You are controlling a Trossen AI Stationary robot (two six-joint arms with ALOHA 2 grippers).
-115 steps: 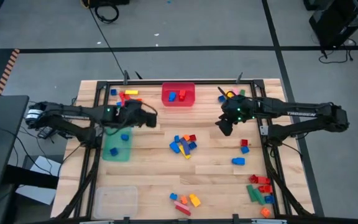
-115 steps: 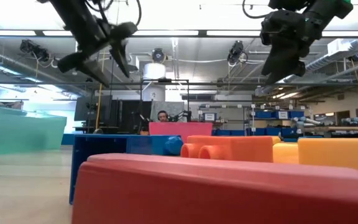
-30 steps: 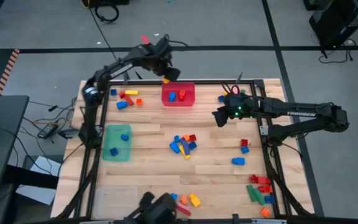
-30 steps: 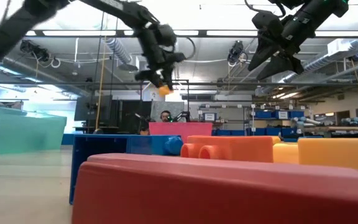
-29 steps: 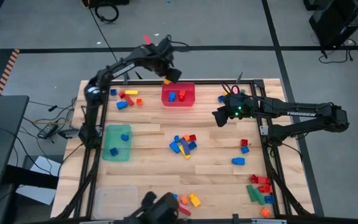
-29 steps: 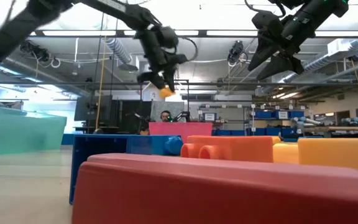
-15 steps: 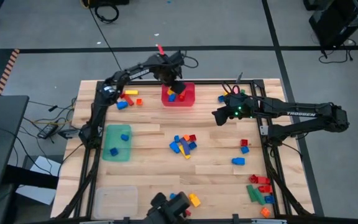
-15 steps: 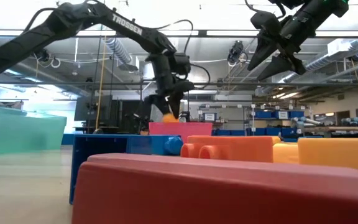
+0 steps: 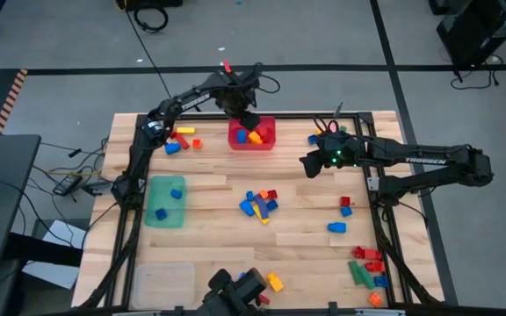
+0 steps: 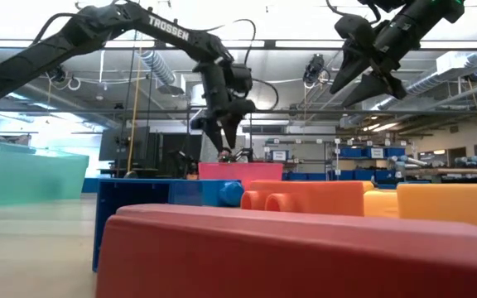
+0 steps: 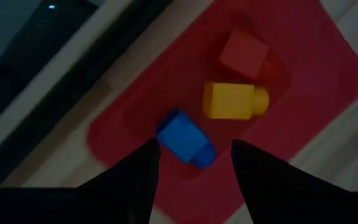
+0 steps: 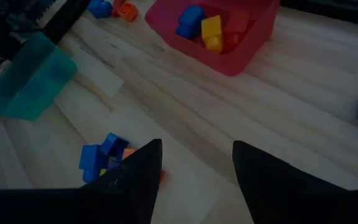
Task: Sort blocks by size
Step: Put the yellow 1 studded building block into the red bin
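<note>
Hovering over the red bin (image 9: 263, 140) at the far edge of the surface, left gripper (image 11: 191, 163) jaws spread, empty; yellow block (image 11: 234, 101) lying inside between blue and red ones. Best lifting straight up, clear of the rim. Right gripper (image 12: 194, 163) waiting mid-air, jaws parted, empty.

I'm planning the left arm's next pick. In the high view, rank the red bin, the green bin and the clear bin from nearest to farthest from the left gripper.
1. The red bin, at the table's far edge: the left gripper hangs open right above it.
2. The green bin, on the left side, mid-table.
3. The clear bin, at the near left corner, farthest.
</note>
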